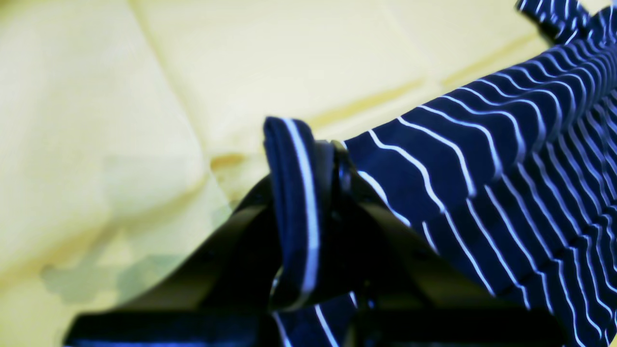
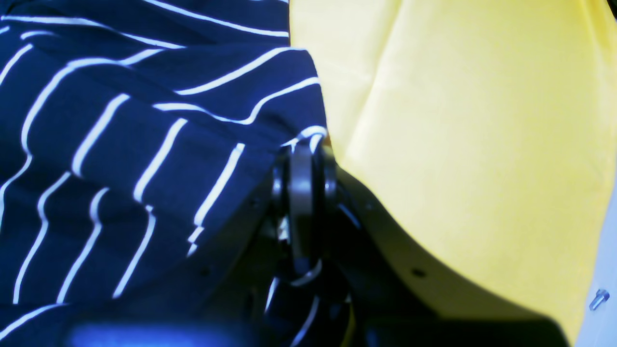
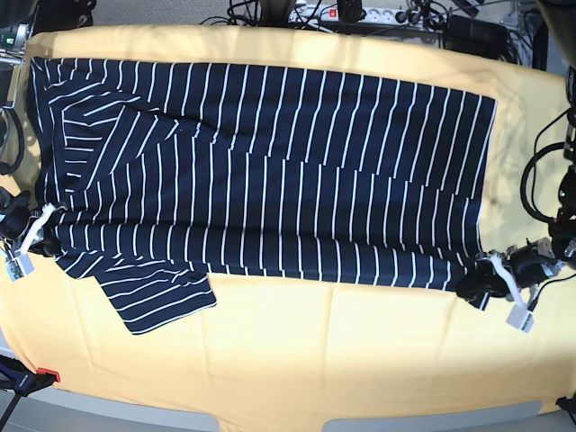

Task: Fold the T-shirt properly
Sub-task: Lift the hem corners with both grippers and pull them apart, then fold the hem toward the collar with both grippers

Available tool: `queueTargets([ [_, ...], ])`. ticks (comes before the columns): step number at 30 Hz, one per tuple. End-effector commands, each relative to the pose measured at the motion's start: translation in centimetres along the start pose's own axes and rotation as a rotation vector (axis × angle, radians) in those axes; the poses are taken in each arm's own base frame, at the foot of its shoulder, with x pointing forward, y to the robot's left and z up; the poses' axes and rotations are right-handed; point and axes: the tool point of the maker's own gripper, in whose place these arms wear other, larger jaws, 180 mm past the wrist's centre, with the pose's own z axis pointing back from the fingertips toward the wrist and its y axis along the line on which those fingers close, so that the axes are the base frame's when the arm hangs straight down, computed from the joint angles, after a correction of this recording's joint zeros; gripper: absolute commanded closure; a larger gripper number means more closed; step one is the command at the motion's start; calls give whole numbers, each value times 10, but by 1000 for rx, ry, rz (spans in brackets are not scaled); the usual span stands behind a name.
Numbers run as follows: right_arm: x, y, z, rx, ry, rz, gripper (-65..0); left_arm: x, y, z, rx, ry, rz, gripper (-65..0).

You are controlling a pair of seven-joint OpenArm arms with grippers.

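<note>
The T-shirt point(image 3: 270, 180), dark navy with thin white stripes, lies spread wide across the yellow cloth point(image 3: 315, 360), one sleeve sticking out at the near left. My left gripper point(image 3: 472, 286) sits at the shirt's near right corner. In the left wrist view it point(image 1: 320, 149) is shut on a folded bit of the striped edge point(image 1: 296, 193), with the T-shirt point(image 1: 482, 193) stretching away to the right. My right gripper point(image 3: 40, 236) is at the shirt's left edge. The right wrist view shows it point(image 2: 303, 154) shut on the T-shirt point(image 2: 120, 144) at its border.
A power strip and tangled cables point(image 3: 360, 13) run along the table's far edge. A black cable loop point(image 3: 549, 171) hangs at the right side. A small screw point(image 2: 597, 299) lies on the pale surface beside the yellow cloth point(image 2: 458, 120). A red tag point(image 3: 47, 374) marks the near left corner.
</note>
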Motion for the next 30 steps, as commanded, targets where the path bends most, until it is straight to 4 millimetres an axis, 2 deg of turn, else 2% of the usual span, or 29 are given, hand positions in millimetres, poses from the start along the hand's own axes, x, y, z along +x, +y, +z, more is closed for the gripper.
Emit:
queueTargets([
  [1, 21, -17, 11, -37, -49, 26, 0, 27, 4, 12, 9, -63, -20, 0],
  [7, 24, -23, 15, -45, -51, 31, 0, 29, 2, 11, 4, -68, -22, 0],
  [11, 32, -24, 19, -31, -88, 3, 0, 35, -7, 10, -17, -74, -49, 0],
  [17, 31, -22, 18, -26, -88, -2, 0, 41, -16, 13, -35, -64, -91, 0],
  [25, 31, -15, 14, -14, -97, -13, 0, 43, -2, 34, 9, -64, -97, 0],
  [30, 29, -15, 14, -12, -86, -16, 0, 35, -7, 34, -26, -62, -35, 0],
])
